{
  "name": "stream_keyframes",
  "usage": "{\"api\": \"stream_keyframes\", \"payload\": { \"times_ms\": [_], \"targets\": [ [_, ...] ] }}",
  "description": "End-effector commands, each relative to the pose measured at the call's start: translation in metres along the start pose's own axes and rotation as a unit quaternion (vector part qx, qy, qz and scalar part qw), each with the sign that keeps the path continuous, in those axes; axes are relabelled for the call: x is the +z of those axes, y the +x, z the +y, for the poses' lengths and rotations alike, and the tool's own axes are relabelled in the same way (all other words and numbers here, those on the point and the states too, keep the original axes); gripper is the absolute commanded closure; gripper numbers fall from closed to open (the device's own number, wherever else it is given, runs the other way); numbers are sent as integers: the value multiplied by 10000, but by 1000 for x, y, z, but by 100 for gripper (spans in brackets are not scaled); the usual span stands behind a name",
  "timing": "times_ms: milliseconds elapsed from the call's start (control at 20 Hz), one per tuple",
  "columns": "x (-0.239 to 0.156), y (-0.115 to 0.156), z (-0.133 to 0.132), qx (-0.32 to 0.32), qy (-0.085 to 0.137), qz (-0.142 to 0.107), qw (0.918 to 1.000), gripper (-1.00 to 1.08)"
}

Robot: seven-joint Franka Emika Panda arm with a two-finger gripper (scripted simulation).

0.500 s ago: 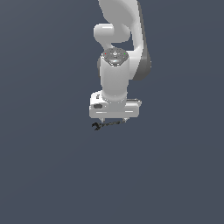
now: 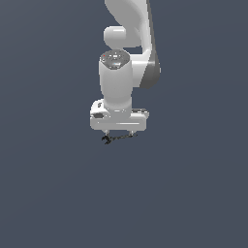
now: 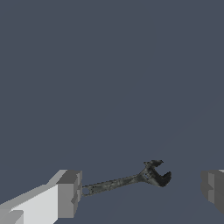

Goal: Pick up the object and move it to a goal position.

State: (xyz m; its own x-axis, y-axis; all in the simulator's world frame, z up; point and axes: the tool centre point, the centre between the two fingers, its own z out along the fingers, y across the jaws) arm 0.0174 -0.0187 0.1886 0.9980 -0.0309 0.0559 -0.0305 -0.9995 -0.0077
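The hand (image 2: 118, 131) hangs with its fingers (image 3: 69, 194) spread wide apart, gripping nothing. The object (image 3: 131, 180), a thin dark wrench-like tool, lies lengthwise between them on the grey surface (image 2: 53, 193), handle tip close to one finger, forked end toward the other

1. A glossy white robot arm (image 2: 127, 29) built of rounded, tube-like segments.
2. A dark grey band (image 2: 154, 72) runs along one side at a joint.
3. A grey disc cap (image 2: 114, 57) tops the wrist segment.
4. The pincer (image 2: 118, 131) has a wide white block body with pale grey, square-edged fingers (image 3: 70, 193).
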Motion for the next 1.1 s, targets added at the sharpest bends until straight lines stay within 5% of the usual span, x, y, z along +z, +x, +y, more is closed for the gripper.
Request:
{"api": "stream_keyframes", "payload": {
  "times_ms": [0,500,1050],
  "targets": [
    [-2,1,6,42,4,23,10000,-92],
    [5,-2,4,312,17,2,9995,-92],
    [28,-15,0,1440,49,-66,9895,-92]
  ]
}}
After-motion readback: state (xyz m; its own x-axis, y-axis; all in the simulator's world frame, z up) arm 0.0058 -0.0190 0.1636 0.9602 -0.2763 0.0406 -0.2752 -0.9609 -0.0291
